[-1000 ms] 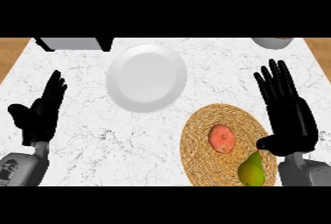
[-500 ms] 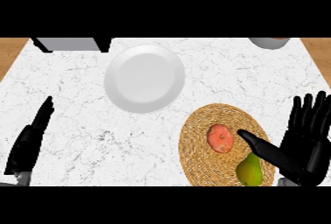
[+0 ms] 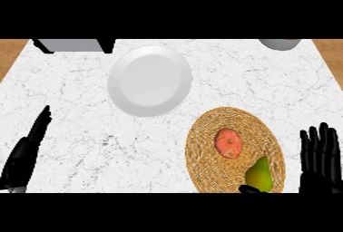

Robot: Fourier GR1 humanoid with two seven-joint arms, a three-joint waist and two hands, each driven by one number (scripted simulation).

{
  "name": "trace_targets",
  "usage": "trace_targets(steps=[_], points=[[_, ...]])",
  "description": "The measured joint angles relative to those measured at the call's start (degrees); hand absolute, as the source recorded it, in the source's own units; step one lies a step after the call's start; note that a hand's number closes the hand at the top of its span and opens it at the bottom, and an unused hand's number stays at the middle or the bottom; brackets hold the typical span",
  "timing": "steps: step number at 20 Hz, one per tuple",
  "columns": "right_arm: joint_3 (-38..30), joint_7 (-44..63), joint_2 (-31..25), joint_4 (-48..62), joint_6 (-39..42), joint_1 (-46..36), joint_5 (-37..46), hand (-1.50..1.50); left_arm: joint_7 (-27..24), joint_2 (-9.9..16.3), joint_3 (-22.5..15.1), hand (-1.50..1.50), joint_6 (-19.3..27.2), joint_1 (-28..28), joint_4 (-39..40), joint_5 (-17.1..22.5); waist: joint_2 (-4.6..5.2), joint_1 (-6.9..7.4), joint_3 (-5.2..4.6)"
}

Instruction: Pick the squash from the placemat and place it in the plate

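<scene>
The marble counter (image 3: 87,136) lies bare between the left hand (image 3: 26,156) and the woven placemat (image 3: 208,136), a wide lane up to the white plate (image 3: 149,80). On the placemat an orange-red fruit (image 3: 228,142) sits just above the green squash (image 3: 260,174) (the two nearly touch). The right hand (image 3: 320,158), fingers straight, stands just beside the placemat's right rim. Grey objects (image 3: 74,44) line the far edge.
</scene>
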Motion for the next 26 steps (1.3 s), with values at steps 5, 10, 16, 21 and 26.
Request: trace_targets(steps=[5, 10, 16, 21, 26], points=[[-0.8, 13.6, -10.0, -2.9, 2.8, 0.5, 4.9, -1.5, 0.5, -0.8, -0.4, 0.0, 0.3, -0.2, -0.9, -0.9, 0.15, 0.34, -0.04], [-1.8, 29.5, -16.6, -5.3, 6.4, -3.7, 7.2, -1.5, 0.5, -0.6, 0.3, 0.0, -0.6, 0.7, -1.6, -1.1, 0.22, 0.77, -0.02], [-2.3, 41.4, -20.0, -0.8, 13.9, -12.8, 5.5, -1.5, 2.2, -1.4, 0.5, 0.0, -0.8, 0.6, -3.4, -2.2, 0.26, 0.97, 0.05], [-0.1, 46.3, -19.7, 5.8, 19.6, -19.8, 5.7, -1.5, 2.0, -1.9, 1.7, 0.0, -2.3, -0.1, -2.0, -2.5, 0.28, 0.97, 0.06], [1.9, 46.1, -18.9, 12.9, 25.8, -23.6, 6.8, -1.5, 2.9, -3.4, 1.5, 0.0, -1.7, 0.6, -3.5, -4.6, 0.24, 0.86, 0.09]])
